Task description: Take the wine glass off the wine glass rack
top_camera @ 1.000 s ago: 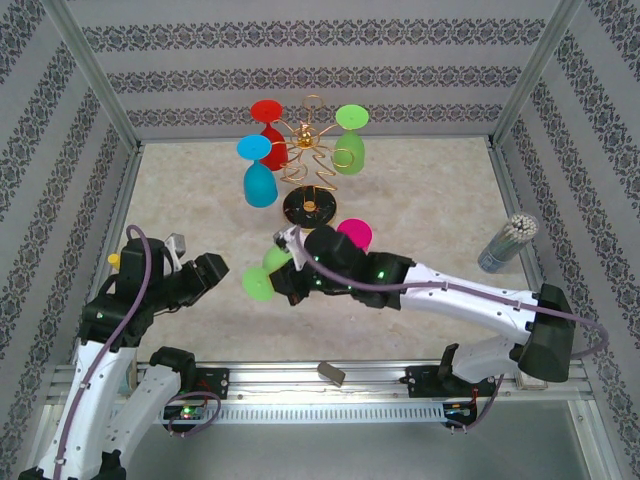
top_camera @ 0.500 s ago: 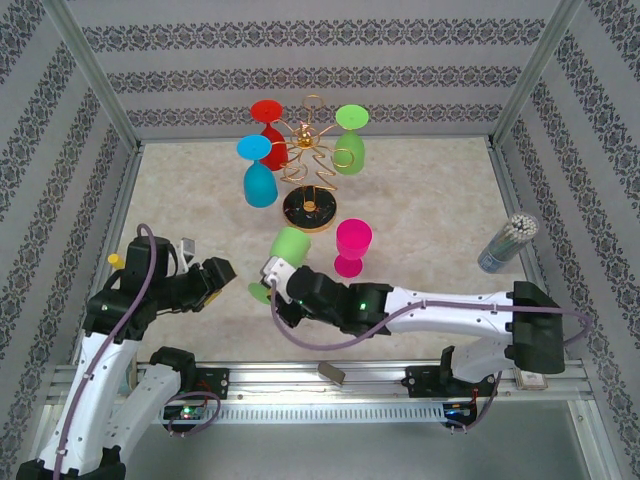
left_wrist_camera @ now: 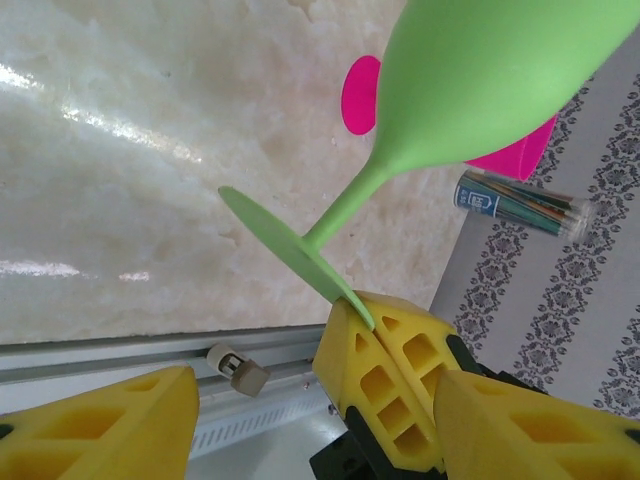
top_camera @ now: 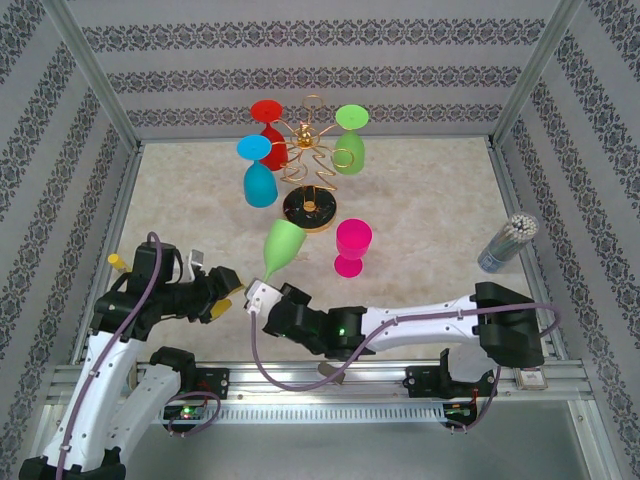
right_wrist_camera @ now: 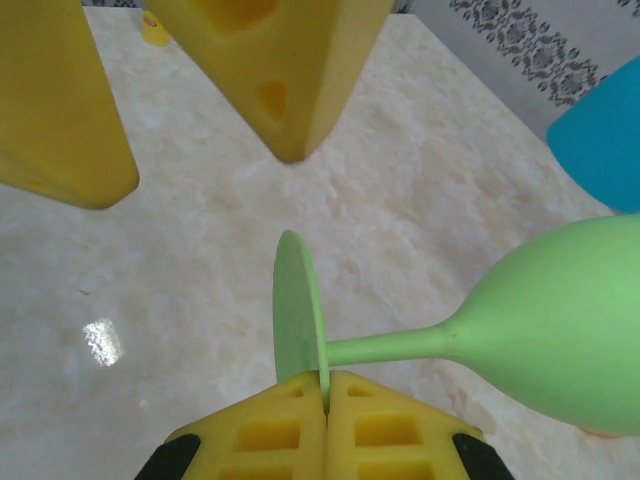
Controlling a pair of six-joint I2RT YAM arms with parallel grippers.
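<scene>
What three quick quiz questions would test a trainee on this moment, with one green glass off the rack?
1. True or false: the right gripper is shut on the foot of the held green glass.
2. How many glasses hang on the wine glass rack?
3. The left gripper is: A open, holding nothing; B shut on the stem.
Key: 1 true; 2 three (red glass, blue glass, hanging green glass); 3 A.

Left arm (top_camera: 105,355): white links, black joints, purple cable (top_camera: 150,262) looped over. Right arm (top_camera: 420,318): same white-and-black build, own purple cable (top_camera: 253,335), green light (top_camera: 341,322) near wrist. Left pincer (top_camera: 225,293), right pincer (right_wrist_camera: 327,378): blocky yellow fingers (right_wrist_camera: 270,435), rectangular cut-outs.
</scene>
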